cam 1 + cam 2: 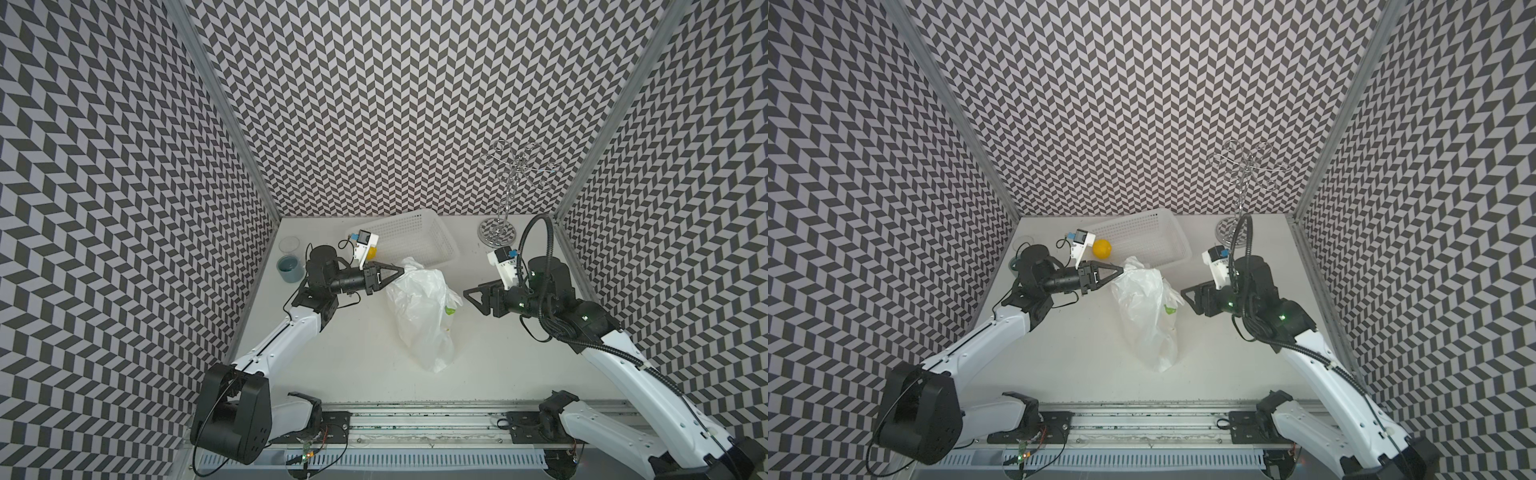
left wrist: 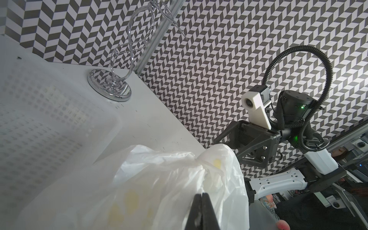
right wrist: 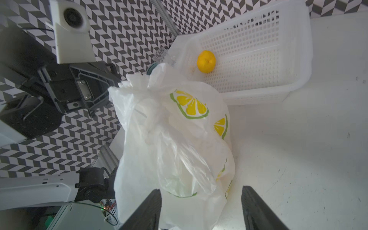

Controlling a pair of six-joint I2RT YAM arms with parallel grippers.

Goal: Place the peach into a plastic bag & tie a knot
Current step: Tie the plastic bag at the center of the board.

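Note:
The plastic bag (image 1: 419, 316) (image 1: 1146, 316), white with lemon-slice prints (image 3: 189, 105), stands bulging at the table's middle. Its top is gathered into a bunch (image 3: 137, 83). My left gripper (image 1: 400, 271) (image 1: 1121, 271) (image 2: 202, 194) is shut, its tip pinching the bunched plastic at the bag's top left. My right gripper (image 1: 467, 293) (image 1: 1185, 293) (image 3: 201, 189) is open at the bag's right side; in the right wrist view its fingers (image 3: 153, 201) stand either side of the bag's lower part (image 3: 169, 139) without gripping it. The peach is not visible in any view.
A white perforated basket (image 1: 415, 241) (image 1: 1142, 237) (image 3: 258, 49) stands behind the bag, with a yellow fruit (image 1: 1101, 248) (image 3: 206, 61) in it. A chrome wire stand (image 1: 496, 235) (image 2: 109, 85) is at the back right. A cup of blue liquid (image 1: 291, 268) sits at the back left.

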